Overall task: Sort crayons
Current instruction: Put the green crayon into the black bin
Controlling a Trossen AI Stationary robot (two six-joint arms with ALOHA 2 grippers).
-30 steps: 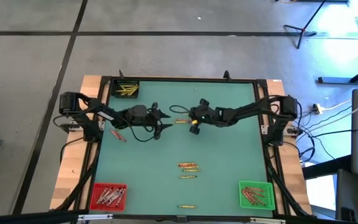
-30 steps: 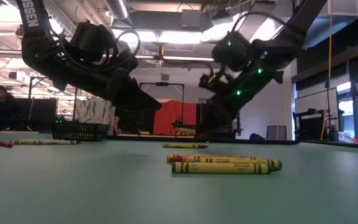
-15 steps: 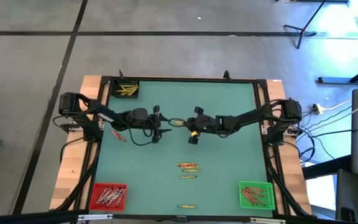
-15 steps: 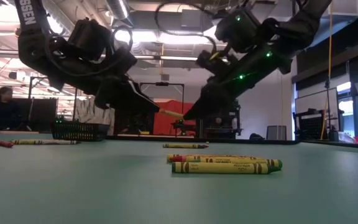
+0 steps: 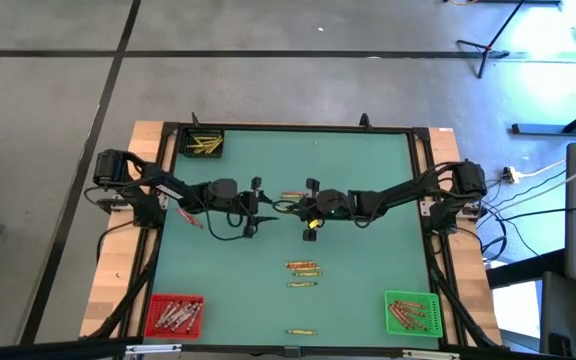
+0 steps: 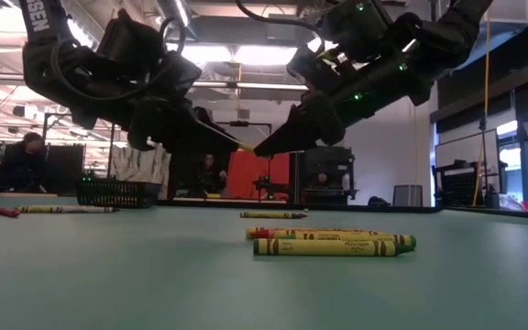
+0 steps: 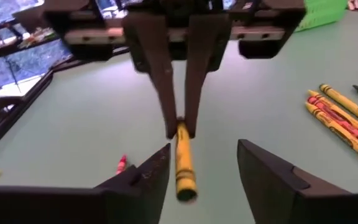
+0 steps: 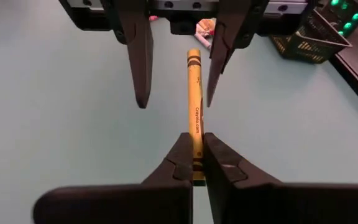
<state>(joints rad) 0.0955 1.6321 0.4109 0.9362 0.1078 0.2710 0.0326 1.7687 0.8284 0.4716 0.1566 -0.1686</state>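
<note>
A yellow crayon is up in the air over the middle of the table, with my right gripper shut on it. My left gripper faces it from the left and is open. Its two fingers stand on either side of the crayon's free end and do not touch it. In the high view the two grippers meet tip to tip. More crayons lie flat on the green table, one just beyond the grippers. My right gripper pinches the yellow crayon near one end between its two fingertips. The fingers come from the table's right, slanting a little down, and lie along the crayon. The crayon sticks out ahead of them toward the left gripper, lifted clear of the table.
A black bin with yellow crayons stands at the far left corner, a red bin at the near left, a green bin at the near right. A red crayon lies just on the near side of the left arm. One crayon lies near the front edge.
My right gripper has carried the yellow crayon toward the table's left and a little up, to the left gripper. My left gripper has rolled and swung slightly toward the near edge. The crayon's free end now stands between the left gripper's open fingers.
</note>
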